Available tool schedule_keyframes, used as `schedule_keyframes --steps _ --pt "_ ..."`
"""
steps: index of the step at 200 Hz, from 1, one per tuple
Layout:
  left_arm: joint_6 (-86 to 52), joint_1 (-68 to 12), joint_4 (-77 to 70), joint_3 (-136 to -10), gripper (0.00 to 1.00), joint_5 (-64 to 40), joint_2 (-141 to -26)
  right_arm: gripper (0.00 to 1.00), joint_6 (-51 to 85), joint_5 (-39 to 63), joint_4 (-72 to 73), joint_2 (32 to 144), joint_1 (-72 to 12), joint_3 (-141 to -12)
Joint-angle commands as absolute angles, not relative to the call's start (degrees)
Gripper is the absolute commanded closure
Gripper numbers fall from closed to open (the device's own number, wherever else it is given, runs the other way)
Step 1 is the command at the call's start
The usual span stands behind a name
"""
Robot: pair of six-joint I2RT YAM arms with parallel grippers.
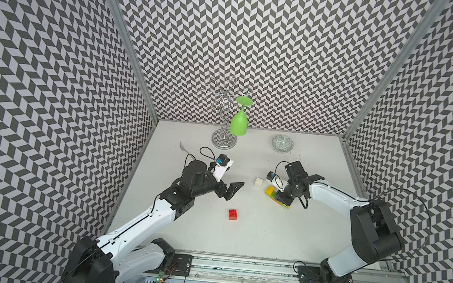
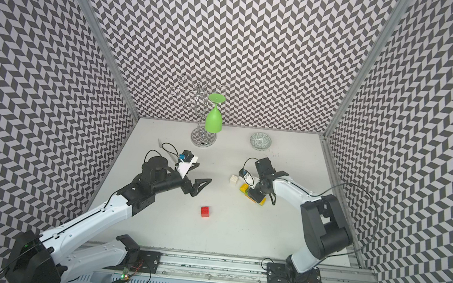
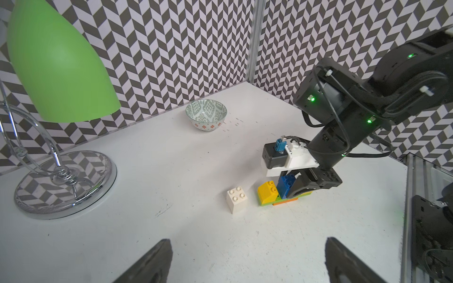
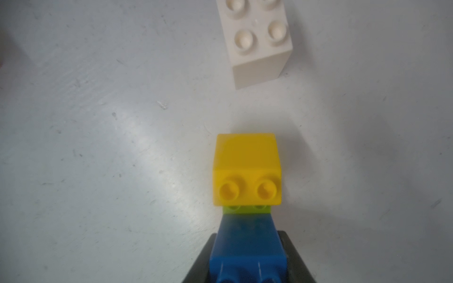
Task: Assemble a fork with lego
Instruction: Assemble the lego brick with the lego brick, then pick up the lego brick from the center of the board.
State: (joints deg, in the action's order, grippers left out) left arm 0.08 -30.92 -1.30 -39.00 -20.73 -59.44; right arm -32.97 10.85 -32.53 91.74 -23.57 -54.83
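Note:
The partly built fork (image 3: 274, 202) stands right of the table's middle: a lime-green and orange base with a yellow brick (image 4: 246, 169) and a blue brick (image 4: 247, 247) on top. My right gripper (image 4: 247, 234) comes down from above, its black fingers pressed against both sides of the blue brick (image 3: 284, 182). A loose white brick (image 1: 258, 183) sits just left of the build. A red brick (image 1: 233, 214) lies alone nearer the front. My left gripper (image 1: 233, 191) hovers open and empty left of the white brick (image 3: 236, 198).
A chrome glass rack (image 1: 224, 142) with a hanging green goblet (image 1: 239, 122) stands at the back. A patterned bowl (image 1: 282, 143) sits at the back right. A thin pale plastic fork (image 1: 183, 147) lies behind the left arm. Patterned walls close three sides.

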Motion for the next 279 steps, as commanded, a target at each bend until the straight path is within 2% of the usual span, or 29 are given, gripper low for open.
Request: schedule_keyframes --steps 1,43,91,97,108,203,236,279 --pt "-1.1 -29.9 -1.7 -39.9 0.01 -20.0 -58.0 0.52 -32.2 12.2 -33.9 86.9 -23.8 -58.1" --pt "-3.4 -27.5 -2.4 -40.4 0.02 -19.2 -56.6 0.33 -32.8 13.8 -33.5 84.7 -24.7 -62.1" --pt "-9.3 -20.4 -1.5 -40.4 0.01 -15.6 -56.2 0.28 -35.0 13.7 -34.3 95.4 -29.9 -69.9" --pt "-9.6 -19.4 -1.3 -40.2 0.01 -15.3 -56.1 0.19 -35.0 13.0 -35.0 97.3 -30.3 -71.3" --pt "-9.9 -18.0 -1.0 -39.7 0.01 -14.7 -56.0 0.13 -36.0 12.2 -35.7 100.4 -30.8 -73.4" --pt "-10.4 -14.5 -2.1 -36.5 0.01 -15.1 -57.2 0.16 -37.8 10.5 -37.9 113.7 -30.7 -82.9" --pt "-10.1 -14.3 -2.6 -36.2 0.02 -15.9 -58.0 0.23 -37.7 11.3 -38.8 114.9 -29.5 -82.9" --pt "-10.3 -14.2 -3.3 -36.0 0.01 -16.9 -59.0 0.37 -38.0 14.2 -38.7 114.0 -28.7 -82.6"
